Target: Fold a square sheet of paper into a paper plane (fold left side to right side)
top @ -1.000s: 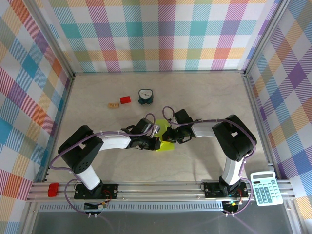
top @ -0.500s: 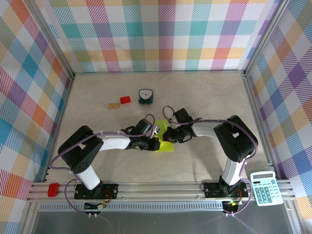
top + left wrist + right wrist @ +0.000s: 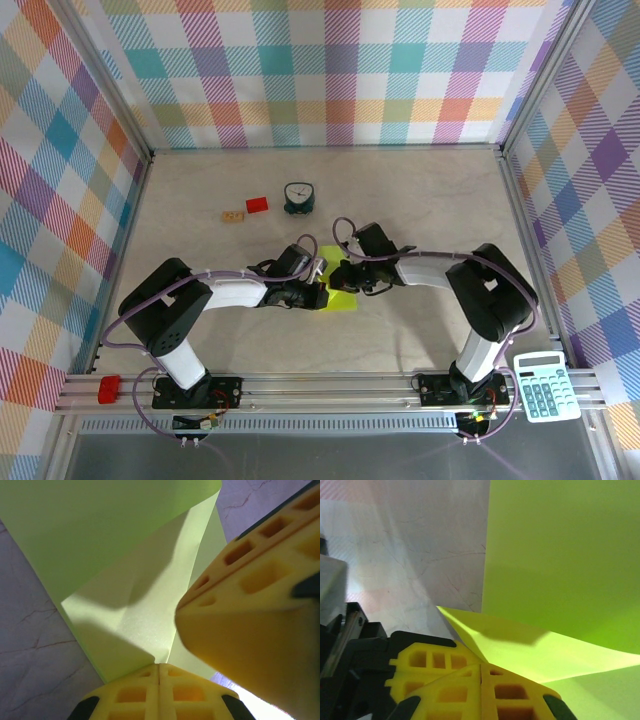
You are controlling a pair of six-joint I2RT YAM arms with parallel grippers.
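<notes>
1. Square sheet of paper [image 3: 340, 292]: thin, matte, lime yellow-green. It sits mid-tabletop [image 3: 200, 240] under both wrists, on the near side of the clock. It is already creased. The wrist views show flat panels with sharp fold lines and one flap raised off the surface, casting a shadow.
2. Tabletop: pale stone-look surface with fine dark veins.
3. Left end effector [image 3: 159, 680]: yellow ribbed fingers pressed together, tips on the paper's edge. I can't tell whether paper is nipped between them.
4. Right end effector [image 3: 481, 680]: same yellow lattice fingers, also pressed together. The raised flap runs right up to the tips. I can't tell whether they grip it.
5. Pose: both arms reach in from the near rail with elbows out and forearms low. The wrists converge almost tip to tip over the sheet.
6. Writing: the teal clock's [image 3: 297, 197] dial and the calculator's [image 3: 543, 385] keys are too small to read.
7. Other items: a red block [image 3: 257, 205] and a tan wooden block [image 3: 234, 215] sit left of the clock, well apart from the paper. The walls are plaid.
</notes>
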